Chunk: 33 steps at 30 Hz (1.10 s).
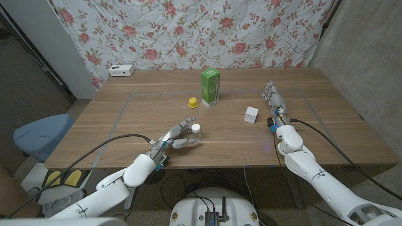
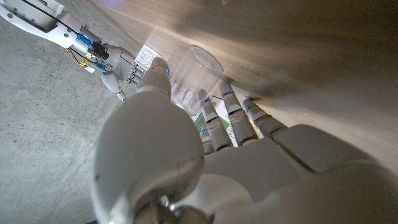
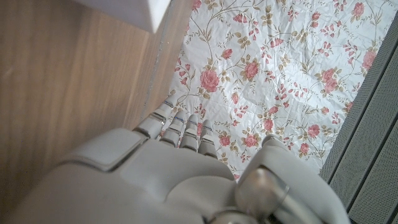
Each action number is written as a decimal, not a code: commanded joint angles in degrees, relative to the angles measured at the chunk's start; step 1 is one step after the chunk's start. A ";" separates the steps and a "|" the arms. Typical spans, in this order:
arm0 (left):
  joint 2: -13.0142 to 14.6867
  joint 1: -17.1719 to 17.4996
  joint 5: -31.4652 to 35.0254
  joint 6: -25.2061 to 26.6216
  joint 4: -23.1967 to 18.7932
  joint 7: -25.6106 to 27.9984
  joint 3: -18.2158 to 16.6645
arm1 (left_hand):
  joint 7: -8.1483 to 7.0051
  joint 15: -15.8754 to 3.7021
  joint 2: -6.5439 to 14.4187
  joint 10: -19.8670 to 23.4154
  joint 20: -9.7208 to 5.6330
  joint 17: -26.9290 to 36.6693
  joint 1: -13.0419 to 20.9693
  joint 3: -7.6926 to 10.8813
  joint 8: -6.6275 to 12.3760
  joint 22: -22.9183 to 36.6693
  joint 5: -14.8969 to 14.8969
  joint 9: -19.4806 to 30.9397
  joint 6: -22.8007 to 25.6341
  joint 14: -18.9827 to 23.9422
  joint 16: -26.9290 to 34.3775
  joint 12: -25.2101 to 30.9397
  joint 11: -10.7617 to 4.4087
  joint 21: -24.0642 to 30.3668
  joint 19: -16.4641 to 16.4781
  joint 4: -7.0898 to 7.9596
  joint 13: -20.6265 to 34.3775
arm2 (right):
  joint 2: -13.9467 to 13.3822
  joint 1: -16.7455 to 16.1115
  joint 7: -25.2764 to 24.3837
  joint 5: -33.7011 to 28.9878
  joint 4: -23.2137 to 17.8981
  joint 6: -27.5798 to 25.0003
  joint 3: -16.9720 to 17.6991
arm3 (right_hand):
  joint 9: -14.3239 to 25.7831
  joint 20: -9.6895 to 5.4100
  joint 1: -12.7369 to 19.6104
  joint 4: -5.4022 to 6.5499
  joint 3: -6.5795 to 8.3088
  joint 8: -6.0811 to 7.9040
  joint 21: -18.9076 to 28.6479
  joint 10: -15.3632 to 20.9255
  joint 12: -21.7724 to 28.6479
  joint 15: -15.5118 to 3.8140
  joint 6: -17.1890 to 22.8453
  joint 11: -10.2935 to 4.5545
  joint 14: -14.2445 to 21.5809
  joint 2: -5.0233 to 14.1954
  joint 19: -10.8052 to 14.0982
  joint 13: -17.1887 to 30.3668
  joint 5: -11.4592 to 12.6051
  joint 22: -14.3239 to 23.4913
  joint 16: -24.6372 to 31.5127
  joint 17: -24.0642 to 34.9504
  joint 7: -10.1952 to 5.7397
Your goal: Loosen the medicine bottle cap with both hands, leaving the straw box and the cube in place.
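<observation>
The left hand (image 1: 178, 136) is reaching with fingers spread around the small clear medicine bottle with a white cap (image 1: 196, 129) at the table's near middle, not yet gripping. The right hand (image 1: 274, 100) is waiting open, far right. A clumsy closing could be toppling the light bottle toward the green straw box (image 1: 210, 87) or white cube (image 1: 251, 114)

This looks like a makeshift robot test room, not a home or shop. The landmark is the wooden surface (image 1: 157, 125): it carries taped outlines, and behind its far edge a flowered cloth (image 1: 188, 31) hangs as a backdrop over the wall. To the right of the surface stands a bare grey concrete wall (image 1: 370, 56). A small white power strip (image 1: 120, 70) lies at the surface's far left corner, and black cables (image 1: 107, 145) trail over its near edge. Left of the surface sits a blue chair (image 1: 38, 135), with grey floor under it.
</observation>
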 commanded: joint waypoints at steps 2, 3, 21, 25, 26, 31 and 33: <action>-1.19 -1.07 1.02 -0.85 1.39 0.96 0.69 | 1.89 -9.04 0.47 1.83 -7.28 0.12 1.28 0.60 0.28 0.11 -0.53 0.24 1.91 1.68 0.37 0.43 0.11 0.26 1.04 0.13 0.07 | -0.30 -0.48 -0.27 0.03 -0.12 0.24 0.32 | 0.18 -2.74 -0.19 -0.17 0.13 0.13 0.19 0.26 0.26 -0.14 0.25 0.02 0.13 -0.13 0.40 0.08 0.35 0.09 0.13 0.07 -0.11; -1.26 -1.12 1.19 -0.82 1.46 1.13 0.71 | 2.51 -9.03 0.49 1.96 -7.43 0.11 1.39 0.60 0.29 0.11 -0.61 0.24 2.24 1.89 0.35 0.38 0.04 0.28 1.21 0.11 0.06 | -0.29 -0.49 -0.31 0.02 -0.12 0.24 0.33 | 0.18 -2.73 -0.19 -0.17 0.13 0.14 0.20 0.26 0.26 -0.11 0.28 0.00 0.20 -0.13 0.41 0.08 0.36 0.09 0.15 0.07 -0.12; -1.14 0.45 1.12 1.55 -0.30 2.69 0.16 | 5.01 -9.03 0.90 4.59 -8.88 0.19 2.33 0.49 -0.05 0.10 -1.02 0.30 4.80 5.21 0.58 0.35 -0.52 0.37 3.11 0.24 0.00 | 0.00 -0.72 -0.85 -0.09 0.02 0.21 0.29 | 0.18 -2.77 -0.24 -0.20 0.11 0.12 0.20 0.40 0.30 -0.16 0.37 -0.16 0.22 -0.10 0.49 0.09 0.44 0.09 0.15 0.06 -0.36; -0.84 1.14 0.95 2.17 -0.95 3.09 -0.17 | 4.89 -9.05 0.89 4.73 -8.97 0.19 2.32 0.39 -0.06 0.11 -1.05 0.31 5.24 5.69 0.58 0.24 -0.29 0.36 3.31 0.29 0.01 | 0.16 -0.60 -0.93 -0.18 0.16 0.21 0.20 | 0.18 -2.77 -0.25 -0.21 0.10 0.11 0.21 0.39 0.29 -0.13 0.38 -0.17 0.23 -0.10 0.53 0.09 0.46 0.09 0.15 0.05 -0.36; -0.79 1.08 1.00 1.81 -0.75 3.10 -0.14 | 4.87 -9.08 0.87 4.79 -8.88 0.19 2.35 0.37 -0.09 0.11 -1.06 0.30 5.29 5.78 0.57 0.22 -0.06 0.30 3.24 0.29 0.01 | 0.20 -0.55 -0.97 -0.21 0.19 0.16 0.16 | 0.18 -2.77 -0.25 -0.21 0.10 0.11 0.21 0.38 0.28 -0.10 0.38 -0.18 0.25 -0.11 0.54 0.09 0.46 0.09 0.16 0.05 -0.40; -0.90 0.93 1.46 1.52 -0.48 3.61 -0.12 | 4.73 -9.28 1.04 5.51 -9.04 0.19 2.70 0.42 -0.22 0.12 -1.04 0.28 5.70 6.44 0.54 0.23 -0.13 0.30 3.62 0.24 0.02 | 0.33 -0.37 -1.07 -0.31 0.33 0.08 0.06 | 0.18 -2.73 -0.27 -0.22 0.09 0.10 0.21 0.40 0.29 -0.12 0.38 -0.28 0.23 -0.12 0.55 0.09 0.48 0.09 0.15 0.05 -0.41; -1.01 1.11 1.60 1.99 -0.69 4.04 -0.25 | 4.76 -9.16 1.01 5.49 -9.07 0.19 2.66 0.37 -0.25 0.12 -1.05 0.28 5.76 6.56 0.53 0.17 -0.09 0.31 3.70 0.27 0.03 | 0.33 -0.32 -1.15 -0.40 0.31 0.02 0.03 | 0.18 -2.74 -0.27 -0.22 0.08 0.10 0.21 0.41 0.29 -0.12 0.40 -0.23 0.22 -0.12 0.56 0.09 0.49 0.09 0.15 0.05 -0.41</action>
